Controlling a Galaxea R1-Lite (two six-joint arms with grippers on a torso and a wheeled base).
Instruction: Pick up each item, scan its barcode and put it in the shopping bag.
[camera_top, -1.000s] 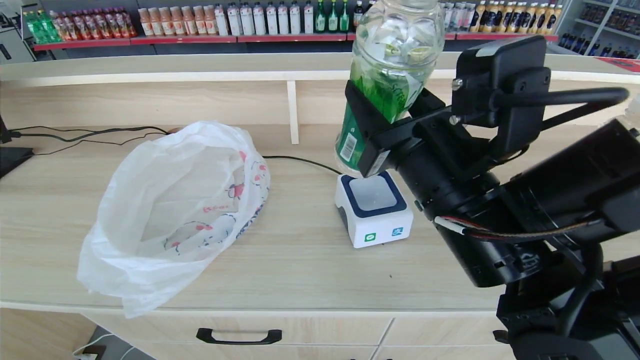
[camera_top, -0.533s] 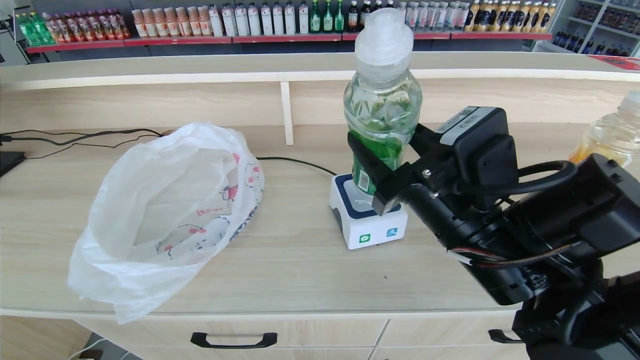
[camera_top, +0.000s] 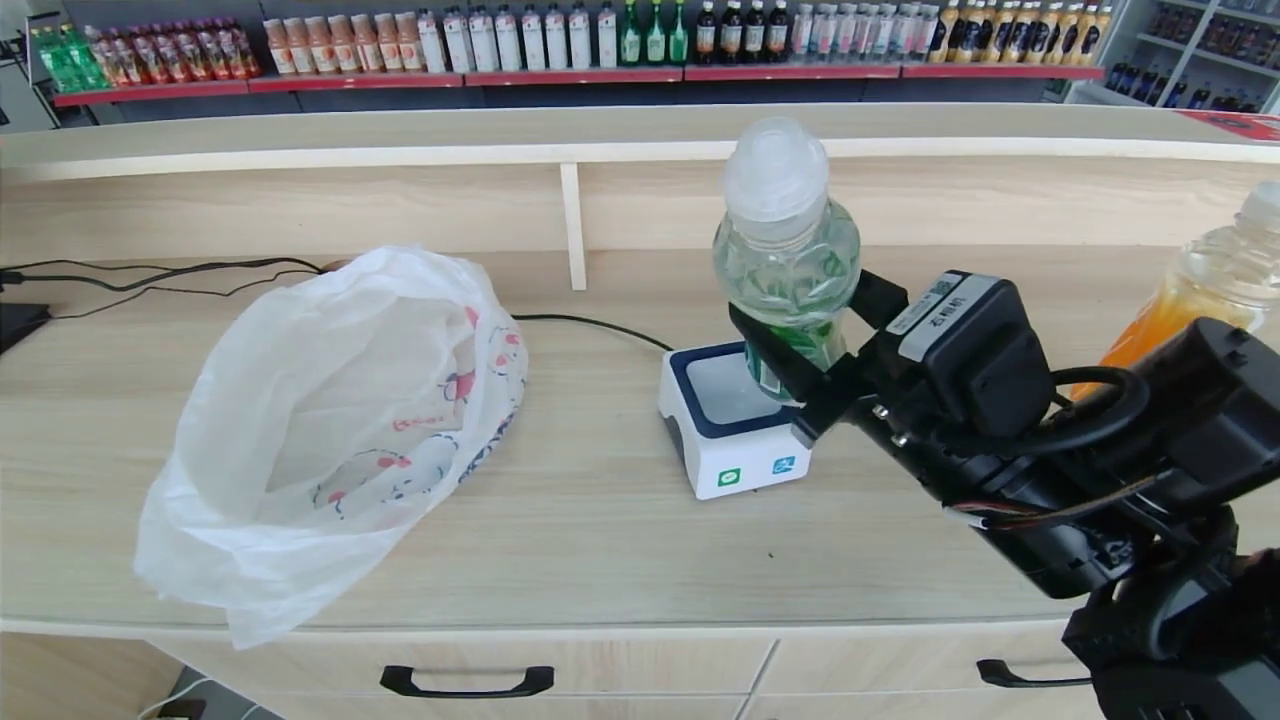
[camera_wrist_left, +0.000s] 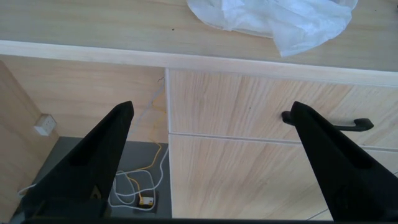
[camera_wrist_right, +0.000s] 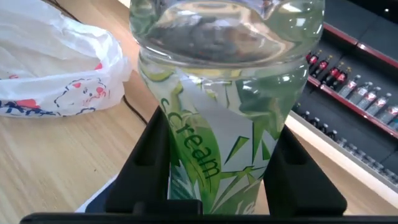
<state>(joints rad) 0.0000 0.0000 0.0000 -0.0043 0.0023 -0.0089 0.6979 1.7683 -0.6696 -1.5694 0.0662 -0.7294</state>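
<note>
Bottle (camera_top: 785, 260), green-labelled and white-capped, is held upright over the far right corner of the white scanner (camera_top: 735, 420), clamped at its label by the right gripper (camera_top: 815, 330). Its base is partly hidden behind the near finger, so whether it touches the scanner cannot be told. In the right wrist view the bottle (camera_wrist_right: 224, 124) is cut off above the shoulder, and the right gripper (camera_wrist_right: 221, 180) is seen pressed against both sides of the label. A clear liquid is seen in its upper part.

An orange-filled bottle (camera_top: 1190, 300) is partly covered by the right arm. The shopping bag (camera_top: 330, 420) lies on the table (camera_top: 600, 530) left of the scanner with its mouth open, its depths hidden by folds. The left gripper (camera_wrist_left: 211, 109) is held spread apart, below the table edge before a drawer handle (camera_wrist_left: 329, 121).

Compared with half a second ago, the bottle has been shifted rightwards and lower, and most of the scanner's window has been uncovered.
</note>
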